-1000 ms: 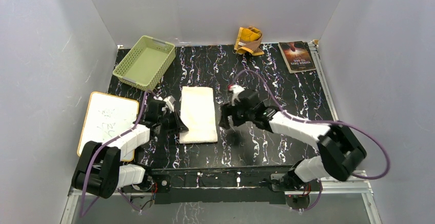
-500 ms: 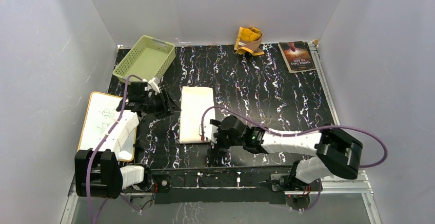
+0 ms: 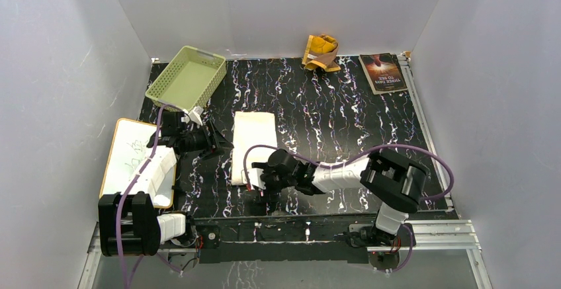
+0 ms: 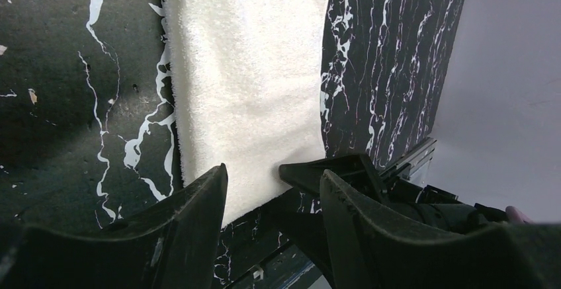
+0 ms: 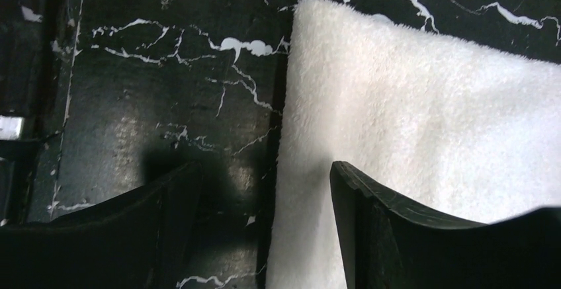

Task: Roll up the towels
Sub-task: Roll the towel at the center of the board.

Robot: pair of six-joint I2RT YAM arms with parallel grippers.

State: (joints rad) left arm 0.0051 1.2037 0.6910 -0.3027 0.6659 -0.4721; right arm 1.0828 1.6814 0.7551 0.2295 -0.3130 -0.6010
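a: what sits closest to the arm bases?
b: the right gripper (image 3: 259, 184). its arm reaches across to the near end of the long cream-white towel (image 3: 254, 145). that towel lies flat on the black, white-veined table (image 3: 344, 114), a little left of centre.
a: are its jaws on anything?
b: no. in the right wrist view they stand spread, pinching nothing. one edge of the cream-white towel runs up between the two black fingers (image 5: 397, 229). the finger on the right of that view is over the cloth and the other is over bare table. whether either one touches the cloth, i cannot tell.
a: and the left gripper (image 3: 221, 145)?
b: a bit further back, just beside the towel's left edge, about midway along it. its jaws are spread too, with nothing between them. through the gap, the left wrist view shows the pale cloth running towards the near rail.
a: what's to the left?
b: a white dry-erase board with an orange rim (image 3: 132, 157), lying beside the left arm. behind it, at the far left corner, is a pale green slotted plastic basket (image 3: 172, 104).
a: the other towel?
b: the small mustard-yellow towel with a tan-brown side (image 3: 321, 52) sits crumpled against the back wall, well apart from both grippers. a dark-covered book (image 3: 382, 72) lies flat near it, towards the far right corner.
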